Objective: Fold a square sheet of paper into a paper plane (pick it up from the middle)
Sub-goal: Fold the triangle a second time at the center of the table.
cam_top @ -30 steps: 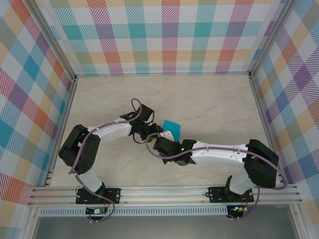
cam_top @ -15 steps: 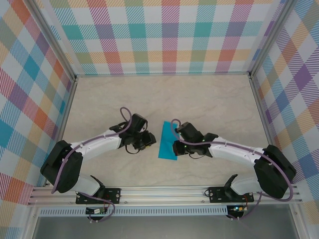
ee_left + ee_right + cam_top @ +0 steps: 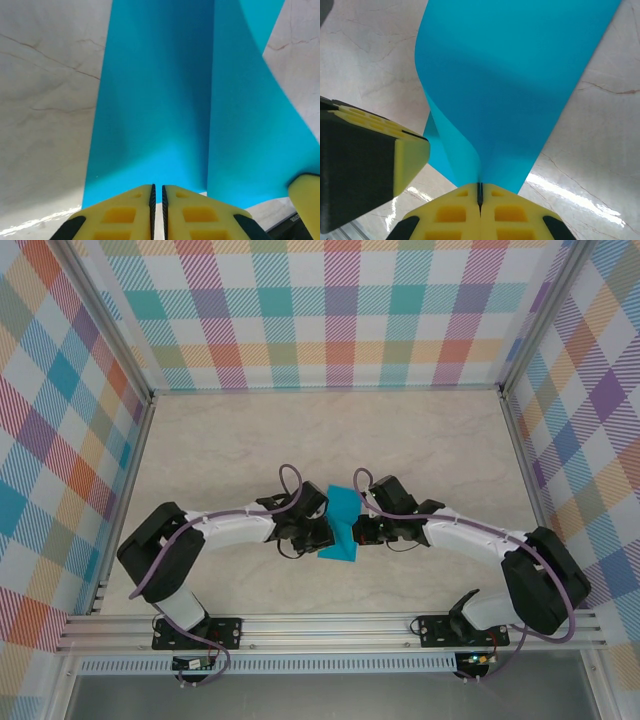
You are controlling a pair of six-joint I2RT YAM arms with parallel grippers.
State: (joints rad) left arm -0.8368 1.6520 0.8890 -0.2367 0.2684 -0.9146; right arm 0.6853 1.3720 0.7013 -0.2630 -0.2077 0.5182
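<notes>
We see the pale marble bench (image 3: 420, 440) under both arms. The left arm (image 3: 230, 525) and the right arm (image 3: 470, 535) reach toward each other over its middle part. Between them is the square sheet of paper (image 3: 342, 530), teal-blue and bent in a curve. The left jaws are nearly closed on one edge of it, and the right jaws pinch the opposite edge, pressed fully together.

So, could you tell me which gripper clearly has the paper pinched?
The right gripper: the square sheet of paper runs into its shut fingers; whether the left gripper holds it is unclear.
</notes>
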